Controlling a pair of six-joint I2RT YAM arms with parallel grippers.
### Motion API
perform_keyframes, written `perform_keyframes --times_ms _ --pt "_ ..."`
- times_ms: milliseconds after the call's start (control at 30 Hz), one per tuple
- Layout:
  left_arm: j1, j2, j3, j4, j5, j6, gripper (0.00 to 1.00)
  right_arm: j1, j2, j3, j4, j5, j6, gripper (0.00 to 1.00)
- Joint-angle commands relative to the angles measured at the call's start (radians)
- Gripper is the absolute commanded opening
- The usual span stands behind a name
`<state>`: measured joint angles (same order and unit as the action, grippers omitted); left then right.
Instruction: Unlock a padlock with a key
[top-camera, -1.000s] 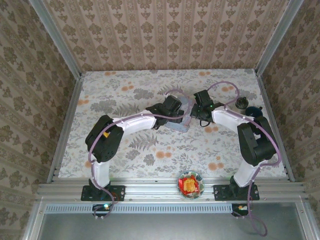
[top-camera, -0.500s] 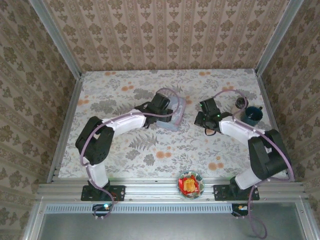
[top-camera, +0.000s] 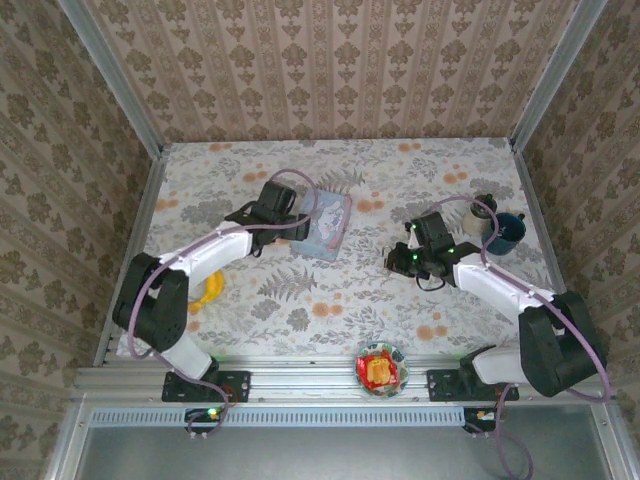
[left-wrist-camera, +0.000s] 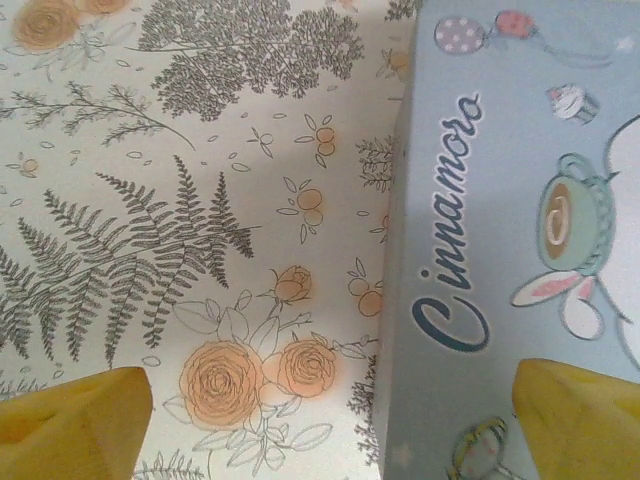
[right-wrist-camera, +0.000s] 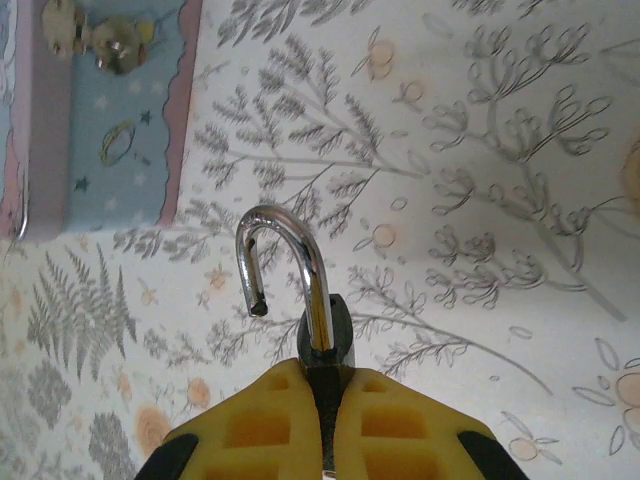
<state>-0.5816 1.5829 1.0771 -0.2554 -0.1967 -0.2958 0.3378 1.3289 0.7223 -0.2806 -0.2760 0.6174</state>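
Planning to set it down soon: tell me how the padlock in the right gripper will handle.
The padlock looks like rigid metal, probably heavy for its size. Its shiny shackle stands open, so it may swivel or snag.

Lt-blue tin (top-camera: 326, 225), padlock (right-wrist-camera: 316, 310) w/ silver shackle, floral table (top-camera: 300, 290).

The light blue tin (left-wrist-camera: 500, 200) lies at the right, its lid printed with "Cinnamoro", a teacup, balloons and pink-lined rabbit ears. Left of the tin spreads the floral tablecloth (left-wrist-camera: 200, 200). The left gripper (left-wrist-camera: 325, 420) gapes wide: one yellow fingertip (left-wrist-camera: 580, 415) over the tin's lid, the other left of the tin, above the cloth.
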Motion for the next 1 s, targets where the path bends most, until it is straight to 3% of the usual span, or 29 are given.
perform_keyframes --times_ms 0,367,600,800,967 --pt "-0.003 -0.069 -0.015 -0.026 0.031 -0.061 0.99 0.000 0.026 0.037 -0.064 -0.109 -0.094 0.00" --pt "-0.001 -0.232 -0.107 -0.035 0.022 -0.170 1.00 0.000 0.279 0.192 -0.118 -0.176 -0.211 0.01" --pt "0.000 -0.293 -0.146 -0.036 0.020 -0.196 1.00 -0.006 0.376 0.274 -0.190 -0.090 -0.238 0.12" --pt "0.009 -0.325 -0.169 -0.038 0.026 -0.200 1.00 -0.019 0.386 0.286 -0.231 0.005 -0.249 0.30" --pt "0.023 -0.362 -0.179 -0.053 0.029 -0.211 1.00 -0.021 0.359 0.301 -0.251 0.055 -0.253 0.38"
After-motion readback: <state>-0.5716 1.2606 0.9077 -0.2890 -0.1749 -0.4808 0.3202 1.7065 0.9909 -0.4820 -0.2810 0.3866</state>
